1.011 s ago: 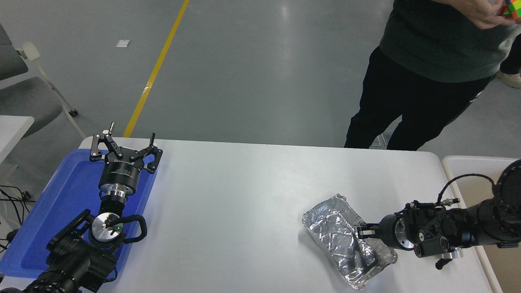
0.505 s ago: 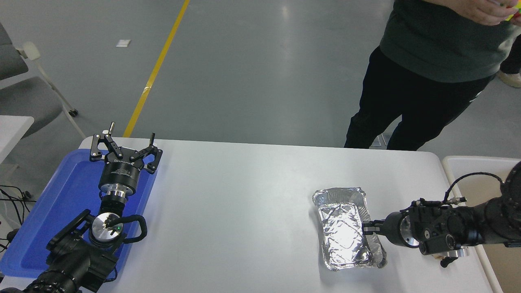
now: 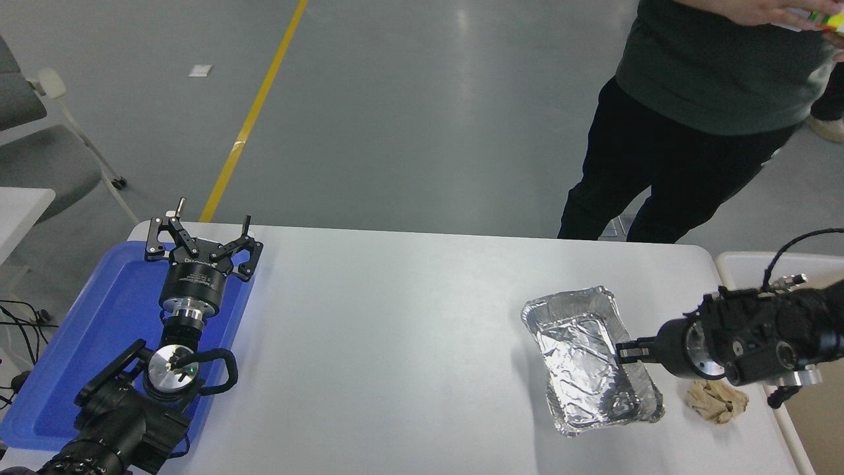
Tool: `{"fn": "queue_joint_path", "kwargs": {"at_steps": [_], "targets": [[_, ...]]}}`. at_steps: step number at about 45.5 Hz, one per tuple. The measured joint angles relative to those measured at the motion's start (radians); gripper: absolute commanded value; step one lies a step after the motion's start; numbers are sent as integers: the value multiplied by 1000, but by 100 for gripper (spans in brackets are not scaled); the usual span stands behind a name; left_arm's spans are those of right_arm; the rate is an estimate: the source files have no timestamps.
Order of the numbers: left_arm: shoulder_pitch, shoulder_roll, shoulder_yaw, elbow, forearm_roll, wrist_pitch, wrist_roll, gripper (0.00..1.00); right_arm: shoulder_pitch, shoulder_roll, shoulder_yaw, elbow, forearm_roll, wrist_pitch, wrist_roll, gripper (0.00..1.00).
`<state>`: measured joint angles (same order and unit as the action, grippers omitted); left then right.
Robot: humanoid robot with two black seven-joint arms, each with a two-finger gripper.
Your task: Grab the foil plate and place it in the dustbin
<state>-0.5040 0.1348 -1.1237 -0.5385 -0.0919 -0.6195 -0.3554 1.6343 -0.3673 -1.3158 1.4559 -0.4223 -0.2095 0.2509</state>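
Observation:
The foil plate (image 3: 583, 359) is shiny, crinkled silver with a raised rim. It hangs tilted just above the white table (image 3: 395, 330) at the right. My right gripper (image 3: 625, 351) comes in from the right edge and is shut on the plate's right rim. The dustbin (image 3: 738, 264), with a thick white rim and tan inside, stands off the table's right edge, mostly behind my right arm. My left gripper (image 3: 201, 237) is open and parked over the blue tray at the lower left.
A crumpled tan paper ball (image 3: 715, 401) lies on the table under my right wrist. A flat blue tray (image 3: 86, 330) lies at the table's left end. A person (image 3: 692, 119) stands at the far right side.
My right gripper has lifted the foil plate and carried it right and away, toward the dustbin. The plate has turned. The tan paper ball, hidden before, now shows. The left arm has not moved.

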Motion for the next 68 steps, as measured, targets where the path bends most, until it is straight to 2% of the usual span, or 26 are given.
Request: {"fn": "queue_joint_path", "kwargs": {"at_steps": [9, 27, 68], "targets": [[-1, 0, 1, -1, 1, -1, 1, 100, 183, -19, -72, 83, 3, 108, 22, 0], [-1, 0, 1, -1, 1, 0, 2, 100, 487, -36, -159, 133, 13, 370, 32, 0], [-1, 0, 1, 0, 1, 0, 1, 100, 925, -77, -229, 141, 19, 731, 27, 0]]}}
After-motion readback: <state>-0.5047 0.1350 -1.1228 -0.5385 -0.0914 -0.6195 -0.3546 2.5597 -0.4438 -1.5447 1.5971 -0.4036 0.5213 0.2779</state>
